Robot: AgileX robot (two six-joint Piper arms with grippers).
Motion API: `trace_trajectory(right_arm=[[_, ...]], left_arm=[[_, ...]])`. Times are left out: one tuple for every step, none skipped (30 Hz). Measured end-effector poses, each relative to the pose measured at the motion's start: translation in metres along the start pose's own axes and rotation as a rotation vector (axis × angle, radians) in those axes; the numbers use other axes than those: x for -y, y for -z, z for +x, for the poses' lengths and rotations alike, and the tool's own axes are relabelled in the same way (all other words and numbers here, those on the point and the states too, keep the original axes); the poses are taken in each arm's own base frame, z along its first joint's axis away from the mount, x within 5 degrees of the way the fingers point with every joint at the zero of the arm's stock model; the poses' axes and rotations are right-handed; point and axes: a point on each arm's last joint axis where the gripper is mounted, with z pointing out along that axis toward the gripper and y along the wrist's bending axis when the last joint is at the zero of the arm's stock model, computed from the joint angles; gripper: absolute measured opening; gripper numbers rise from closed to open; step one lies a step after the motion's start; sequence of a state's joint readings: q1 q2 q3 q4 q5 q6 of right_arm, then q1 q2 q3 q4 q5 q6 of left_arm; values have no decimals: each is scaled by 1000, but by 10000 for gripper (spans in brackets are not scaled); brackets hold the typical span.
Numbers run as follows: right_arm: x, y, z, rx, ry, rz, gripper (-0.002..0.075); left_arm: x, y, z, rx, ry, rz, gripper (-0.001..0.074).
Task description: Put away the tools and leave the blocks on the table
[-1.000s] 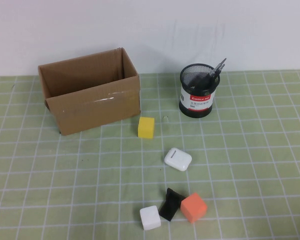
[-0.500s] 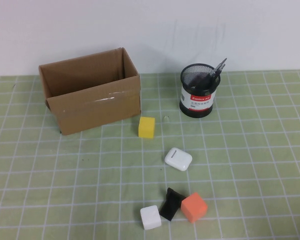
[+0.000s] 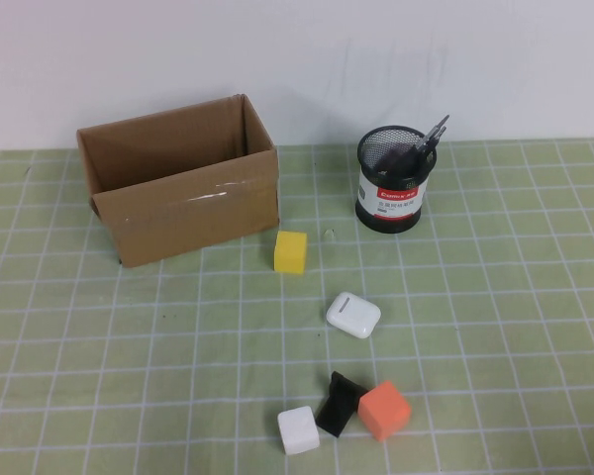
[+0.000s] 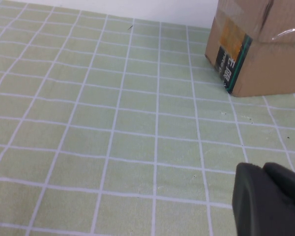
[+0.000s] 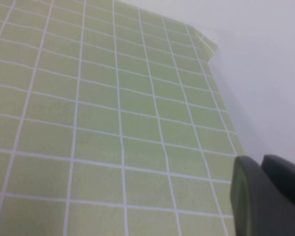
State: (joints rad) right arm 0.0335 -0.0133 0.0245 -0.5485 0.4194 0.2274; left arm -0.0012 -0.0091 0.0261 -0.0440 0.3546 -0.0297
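Observation:
The tools (image 3: 428, 139) stand in a black mesh pen cup (image 3: 392, 198) at the back of the green gridded table (image 3: 515, 307); only dark handles and metal tips poke above its rim. The yellow block (image 3: 290, 251) lies near the cardboard box. At the front, the white block (image 3: 297, 430) and the orange block (image 3: 384, 410) sit either side of a black wedge. Neither arm shows in the high view. My left gripper (image 4: 263, 168) is shut and empty, raised over bare table well short of the box. My right gripper (image 5: 260, 161) is shut and empty near the table's edge.
An open cardboard box (image 3: 178, 183) stands at the back left, its labelled corner (image 4: 233, 59) in the left wrist view. A white earbud case (image 3: 353, 315) lies mid-table and a small black wedge (image 3: 339, 402) sits between the front blocks. A white wall rises behind.

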Motion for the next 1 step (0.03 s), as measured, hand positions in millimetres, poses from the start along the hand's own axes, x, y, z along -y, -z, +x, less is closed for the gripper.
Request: trace_trajectory(right_arm=[[0,0,0,0,0,0,-11]], left_arm=[[0,0,0,0,0,0,-4]])
